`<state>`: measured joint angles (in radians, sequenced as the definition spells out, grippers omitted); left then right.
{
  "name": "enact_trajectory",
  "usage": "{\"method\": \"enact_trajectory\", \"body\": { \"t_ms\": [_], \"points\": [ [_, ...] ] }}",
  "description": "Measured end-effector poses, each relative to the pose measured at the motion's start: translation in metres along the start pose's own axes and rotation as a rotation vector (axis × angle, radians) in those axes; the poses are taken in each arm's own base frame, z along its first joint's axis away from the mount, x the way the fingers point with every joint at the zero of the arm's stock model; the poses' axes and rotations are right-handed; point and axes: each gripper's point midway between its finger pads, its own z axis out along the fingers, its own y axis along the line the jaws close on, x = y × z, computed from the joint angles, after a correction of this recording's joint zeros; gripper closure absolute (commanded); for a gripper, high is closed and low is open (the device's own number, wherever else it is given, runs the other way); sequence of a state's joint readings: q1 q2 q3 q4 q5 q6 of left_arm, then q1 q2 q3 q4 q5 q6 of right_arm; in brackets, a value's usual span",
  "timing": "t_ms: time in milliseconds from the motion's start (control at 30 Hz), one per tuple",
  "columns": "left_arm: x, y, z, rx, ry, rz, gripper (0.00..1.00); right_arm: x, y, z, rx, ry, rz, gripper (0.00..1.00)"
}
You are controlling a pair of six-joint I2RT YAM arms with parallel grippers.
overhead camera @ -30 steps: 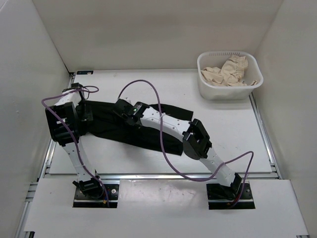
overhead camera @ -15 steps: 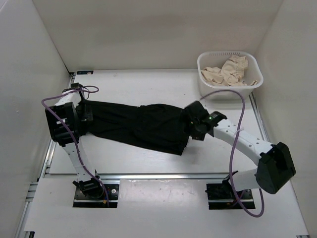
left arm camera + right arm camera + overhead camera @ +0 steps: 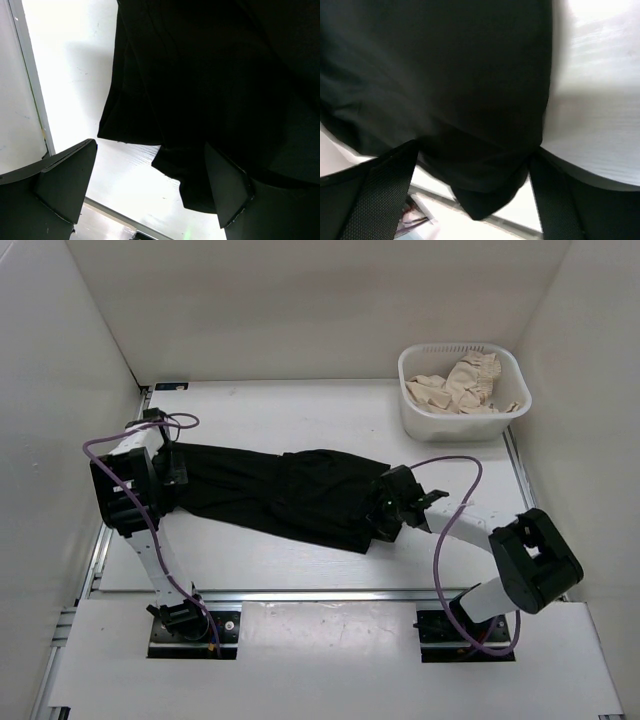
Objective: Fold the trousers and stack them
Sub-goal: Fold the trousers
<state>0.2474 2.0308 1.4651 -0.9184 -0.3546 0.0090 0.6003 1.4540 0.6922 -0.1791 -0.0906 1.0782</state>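
Observation:
The black trousers (image 3: 280, 495) lie stretched in a long band across the white table, from the left arm to the right arm. My left gripper (image 3: 172, 472) sits at their left end. In its wrist view the left gripper (image 3: 150, 187) stands open, its fingers (image 3: 65, 185) wide apart, with the trousers' edge (image 3: 200, 75) lying over the table just ahead. My right gripper (image 3: 385, 518) is at the trousers' right end. In its own view the right gripper (image 3: 470, 195) is open, and a fold of the trousers (image 3: 445, 75) hangs loose between the spread jaws.
A white basket (image 3: 420, 420) with beige frilled garments (image 3: 460, 385) stands at the back right. White walls close in the table on three sides. A metal rail (image 3: 320, 593) runs along the near edge, and purple cables loop over both arms.
My right arm swung from over the middle of the trousers to their right end, then drew its elbow back near its base. The trousers still lie spread about as far to the right. Left arm unmoved.

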Motion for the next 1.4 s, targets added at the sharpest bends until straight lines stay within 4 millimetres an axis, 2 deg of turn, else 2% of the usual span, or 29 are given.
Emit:
{"method": "enact_trajectory", "body": {
  "t_ms": [67, 100, 167, 267, 300, 367, 467, 567, 600, 667, 733, 800, 867, 933, 1000, 1033, 1100, 1200, 1300, 1400],
  "points": [
    [0.000, 0.001, 0.000, 0.000, -0.004, -0.004, 0.00, -0.002, 0.001, 0.005, -0.033, 0.004, 0.032, 0.55],
    [0.001, 0.001, 0.000, 0.001, -0.003, -0.006, 0.00, -0.003, 0.000, 0.009, -0.038, 0.012, 0.050, 0.78],
    [0.004, 0.002, 0.000, 0.006, 0.001, -0.009, 0.00, -0.002, -0.010, 0.016, -0.019, 0.035, 0.081, 0.98],
    [0.008, -0.001, -0.001, 0.031, 0.017, -0.009, 0.00, -0.008, -0.022, 0.009, 0.010, 0.035, 0.116, 1.00],
    [0.011, -0.002, -0.002, 0.044, 0.028, -0.007, 0.00, -0.014, -0.027, 0.002, 0.020, 0.022, 0.124, 1.00],
    [0.017, -0.005, -0.005, 0.075, 0.052, -0.003, 0.00, -0.034, -0.046, -0.024, 0.058, -0.031, 0.146, 1.00],
    [0.020, -0.012, -0.020, 0.130, 0.063, 0.005, 0.00, -0.074, -0.081, -0.081, 0.153, -0.147, 0.186, 1.00],
    [0.015, -0.022, -0.044, 0.195, 0.031, 0.013, 0.00, -0.121, -0.108, -0.157, 0.312, -0.287, 0.171, 1.00],
    [0.013, -0.028, -0.053, 0.220, 0.016, 0.019, 0.00, -0.134, -0.108, -0.181, 0.358, -0.324, 0.138, 1.00],
    [0.013, -0.038, -0.067, 0.257, -0.006, 0.040, 0.00, -0.155, -0.095, -0.224, 0.421, -0.363, 0.041, 1.00],
    [0.018, -0.053, -0.078, 0.280, -0.010, 0.081, 0.00, -0.170, -0.070, -0.246, 0.442, -0.378, -0.079, 1.00],
    [0.023, -0.074, -0.086, 0.299, -0.010, 0.144, 0.00, -0.170, -0.035, -0.242, 0.449, -0.325, -0.233, 1.00],
    [0.030, -0.094, -0.092, 0.323, -0.008, 0.201, 0.00, -0.158, 0.003, -0.216, 0.431, -0.243, -0.390, 1.00],
    [0.040, -0.117, -0.100, 0.354, -0.002, 0.267, 0.00, -0.134, 0.033, -0.181, 0.429, -0.141, -0.524, 1.00],
    [0.049, -0.136, -0.107, 0.378, 0.001, 0.324, 0.00, -0.097, 0.051, -0.143, 0.440, -0.025, -0.637, 1.00],
    [0.055, -0.147, -0.110, 0.387, 0.003, 0.359, 0.00, -0.075, 0.055, -0.126, 0.452, 0.035, -0.678, 1.00],
    [0.065, -0.162, -0.114, 0.397, 0.009, 0.412, 0.00, -0.034, 0.054, -0.105, 0.467, 0.126, -0.729, 1.00],
    [0.078, -0.175, -0.115, 0.401, 0.026, 0.465, 0.00, 0.012, 0.033, -0.094, 0.502, 0.249, -0.714, 1.00],
    [0.081, -0.176, -0.112, 0.400, 0.036, 0.470, 0.00, 0.025, 0.014, -0.085, 0.544, 0.297, -0.644, 1.00],
    [0.080, -0.176, -0.111, 0.398, 0.040, 0.467, 0.00, 0.017, 0.021, -0.068, 0.552, 0.284, -0.585, 1.00]
  ]
}}
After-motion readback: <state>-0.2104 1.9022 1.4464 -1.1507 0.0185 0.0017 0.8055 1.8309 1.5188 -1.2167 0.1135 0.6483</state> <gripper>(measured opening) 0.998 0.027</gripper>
